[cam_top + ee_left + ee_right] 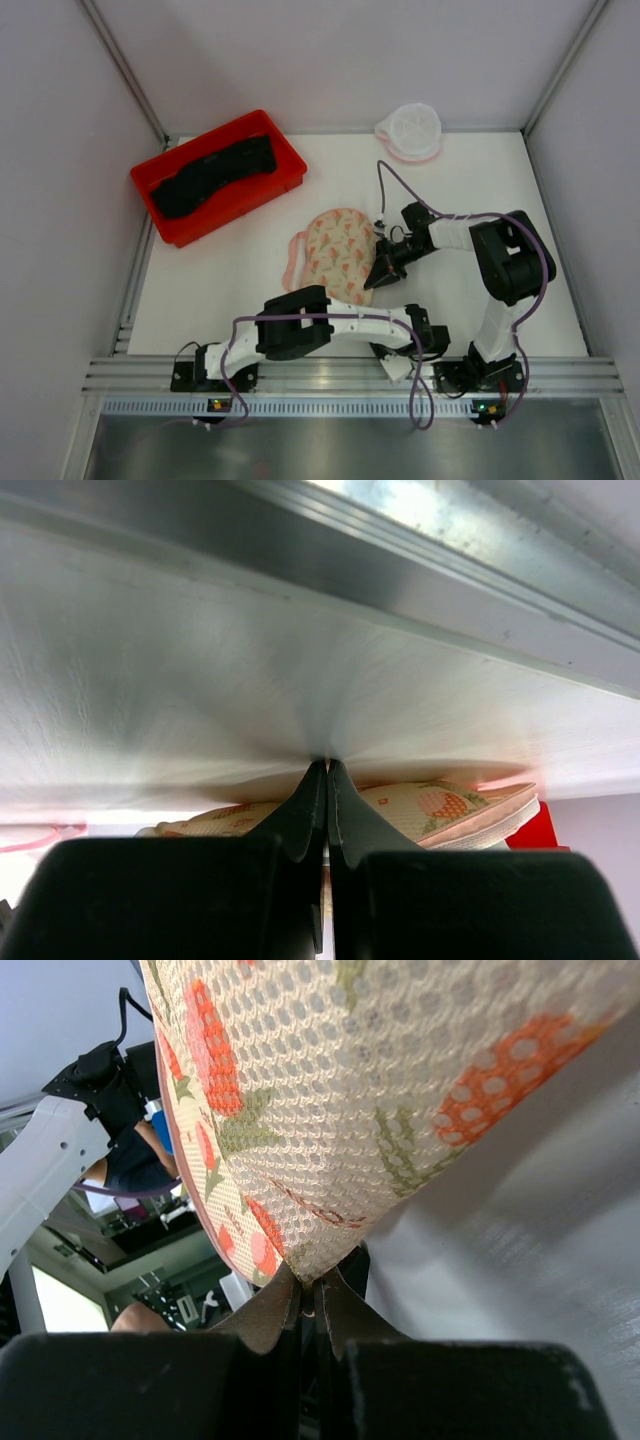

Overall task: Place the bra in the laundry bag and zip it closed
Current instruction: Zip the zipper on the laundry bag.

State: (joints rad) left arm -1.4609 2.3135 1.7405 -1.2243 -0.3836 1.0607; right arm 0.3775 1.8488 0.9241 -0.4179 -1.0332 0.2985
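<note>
The bra [215, 172], black and soft, lies in a red bin [283, 186] at the back left. A round white mesh pouch with pink edging sits at the table's far edge, apart from both arms. My right gripper [372, 283] [312, 1282] is shut on the rim of the peach patterned laundry bag [340, 252] [350, 1090] in the middle of the table. My left gripper [396, 363] [327, 766] is shut near the table's front edge, its tips against the white surface with nothing seen between them.
White side walls close in the table on the left, right and back. An aluminium rail [340, 375] runs along the front edge by the arm bases. A pink strap [292, 262] trails from the laundry bag's left side.
</note>
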